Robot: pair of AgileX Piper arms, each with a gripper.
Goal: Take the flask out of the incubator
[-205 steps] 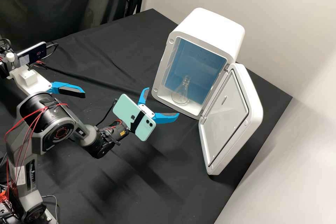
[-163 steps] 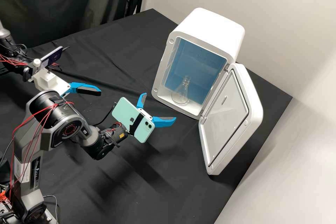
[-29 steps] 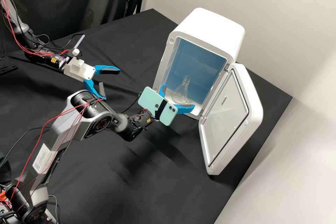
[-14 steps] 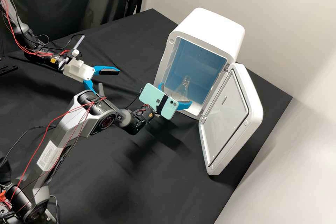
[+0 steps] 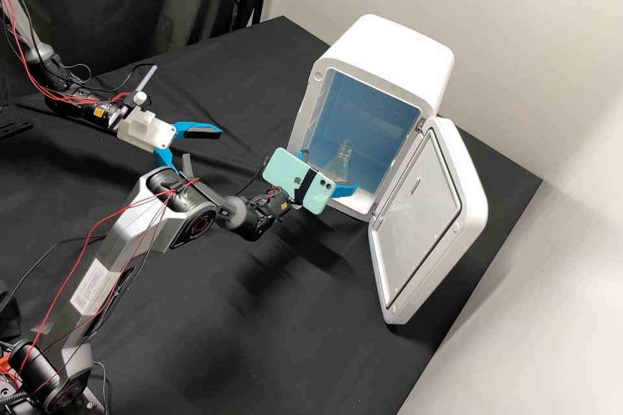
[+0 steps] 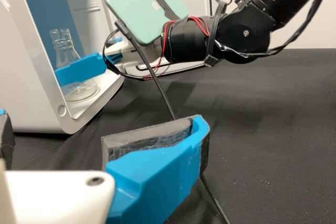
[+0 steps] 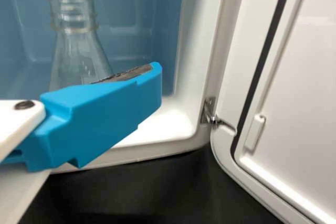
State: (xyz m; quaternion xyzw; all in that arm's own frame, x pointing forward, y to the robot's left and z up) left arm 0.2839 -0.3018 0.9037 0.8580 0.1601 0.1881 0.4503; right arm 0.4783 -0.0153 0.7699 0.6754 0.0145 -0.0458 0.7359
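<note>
A clear glass flask (image 5: 342, 163) stands upright on the floor of the white incubator (image 5: 389, 52), against its blue inner wall. My right gripper (image 5: 324, 175) is open at the incubator's mouth, with its blue fingers just in front of the flask and not closed on it. In the right wrist view the flask (image 7: 73, 40) stands just behind one finger (image 7: 105, 106). My left gripper (image 5: 189, 148) hangs open and empty over the bench, to the left of the incubator. From the left wrist view the left gripper (image 6: 100, 129) faces the flask (image 6: 65, 51).
The incubator door (image 5: 422, 220) swings wide open to the right, its lower edge near the bench's right edge. A mint-green phone (image 5: 300, 179) is strapped to the right wrist. Cables trail over the black cloth (image 5: 227, 337) at the left.
Over seven seconds the right arm stretched forward until its open fingers entered the incubator mouth in front of the flask. The left arm swung in toward the bench middle, then stayed still for the last second.
</note>
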